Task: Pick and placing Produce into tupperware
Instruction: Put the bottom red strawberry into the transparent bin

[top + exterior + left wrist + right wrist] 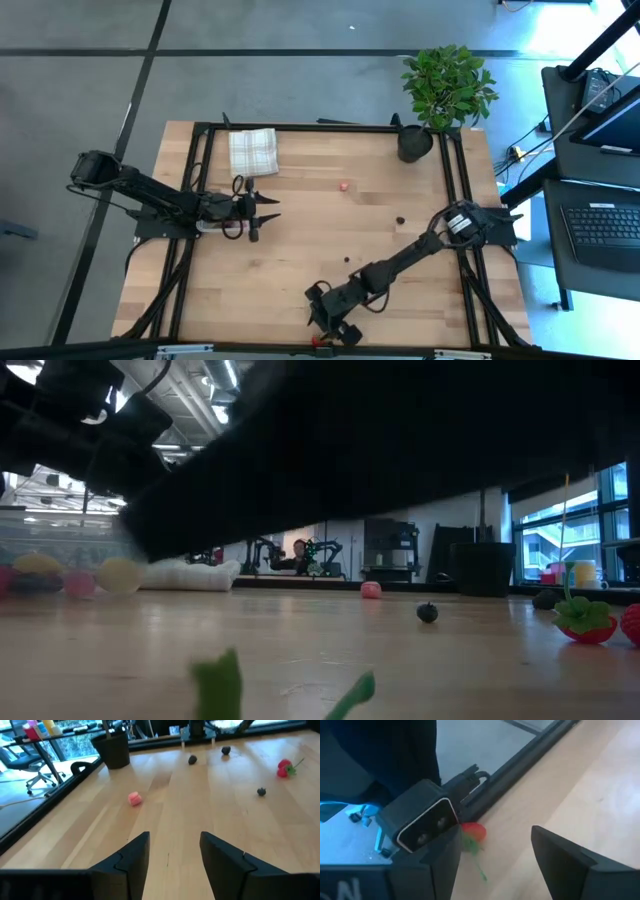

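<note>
At the desk's near edge, the right claw (345,333) is hanging low with its fingers spread apart, gripping nothing; in its wrist view a red strawberry (473,832) with a green stem is lying on the wood just beside the black camera box (420,822) and the dark frame rail. Farther in, a small dark berry (347,261) is sitting alone on the bare desk (300,260), and another berry (399,220) is resting nearer the right arm's base. On the left side, the left claw (268,208) is hovering over the wood, also released and empty (its two fingers (131,859) are standing well apart in its wrist view). Beyond it a pink piece (343,186) is lying toward the middle. At the far edge a folded checked cloth (252,151) is lying on the left, and a black pot (414,143) with a leafy plant (447,85) is standing on the right. I cannot tell where the tupperware is.
</note>
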